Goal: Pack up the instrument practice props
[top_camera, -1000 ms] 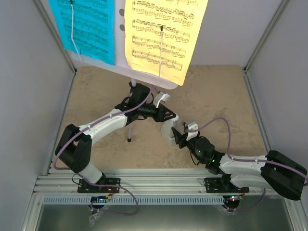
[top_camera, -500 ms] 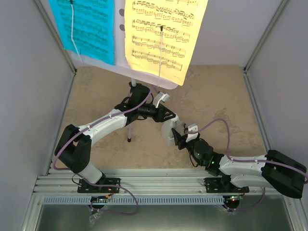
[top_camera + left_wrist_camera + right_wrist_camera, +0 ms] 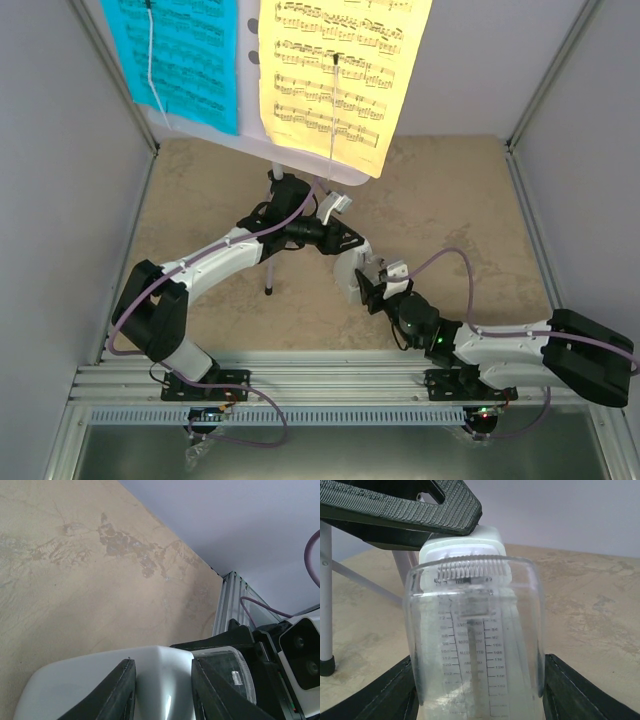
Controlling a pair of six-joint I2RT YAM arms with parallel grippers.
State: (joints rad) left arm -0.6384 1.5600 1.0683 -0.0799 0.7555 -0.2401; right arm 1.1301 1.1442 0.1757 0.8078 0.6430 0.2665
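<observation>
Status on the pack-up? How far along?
Early. Nothing looks packed: the cyan sheet and yellow sheet hang on the music stand, which is standing. In hand: the left gripper is clamped on the metronome, and the right gripper flanks its clear cover. It looks like a handover, though the right grip is unconfirmed. Left to do: stow the metronome, both sheets and the stand.

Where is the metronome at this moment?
In the top view the metronome is near the middle of the table, held by the left gripper, with the right gripper just right of it.
</observation>
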